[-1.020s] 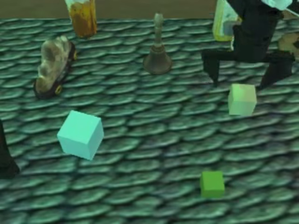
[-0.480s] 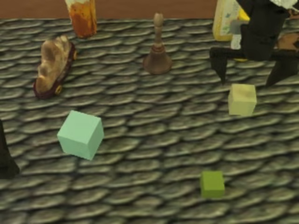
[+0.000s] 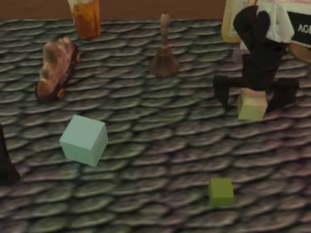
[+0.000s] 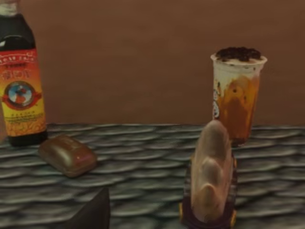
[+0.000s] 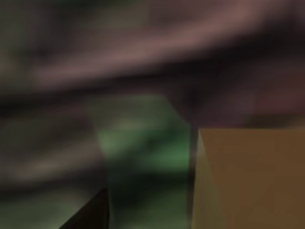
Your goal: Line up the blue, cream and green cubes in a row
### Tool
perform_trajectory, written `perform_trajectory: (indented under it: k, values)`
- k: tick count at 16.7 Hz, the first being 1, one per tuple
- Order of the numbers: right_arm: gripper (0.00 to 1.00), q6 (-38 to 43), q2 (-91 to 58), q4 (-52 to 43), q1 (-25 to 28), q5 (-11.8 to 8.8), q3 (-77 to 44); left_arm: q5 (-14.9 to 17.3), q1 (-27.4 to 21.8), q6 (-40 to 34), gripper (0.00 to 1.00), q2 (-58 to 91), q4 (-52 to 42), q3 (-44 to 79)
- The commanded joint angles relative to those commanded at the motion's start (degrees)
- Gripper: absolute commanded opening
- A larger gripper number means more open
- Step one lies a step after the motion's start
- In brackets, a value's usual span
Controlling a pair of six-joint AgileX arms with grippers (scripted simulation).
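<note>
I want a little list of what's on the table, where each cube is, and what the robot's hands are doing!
blue cube: left side of table, alone
cream cube: right side, between the right hand's fingers
green cube: near front, right of middle, alone
right hand: open, straddling the cream cube
left hand: parked at the left edge
other things: bell, drink cup, bread on a toy cart
row: not yet made
</note>
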State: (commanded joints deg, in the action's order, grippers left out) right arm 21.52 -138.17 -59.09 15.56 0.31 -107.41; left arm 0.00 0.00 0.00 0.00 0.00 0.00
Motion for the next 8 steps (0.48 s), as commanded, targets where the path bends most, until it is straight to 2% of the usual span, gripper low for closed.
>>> perform_trajectory:
  k: [4,8]
  values:
    - [1.00,0.0,-0.2,0.5,0.0,0.0,0.5,0.0,0.0,0.0,1.00,0.0,0.0,0.0]
    - [0.70,0.0,-0.2,0.5,0.0,0.0,0.5,0.0,0.0,0.0,1.00,0.0,0.0,0.0]
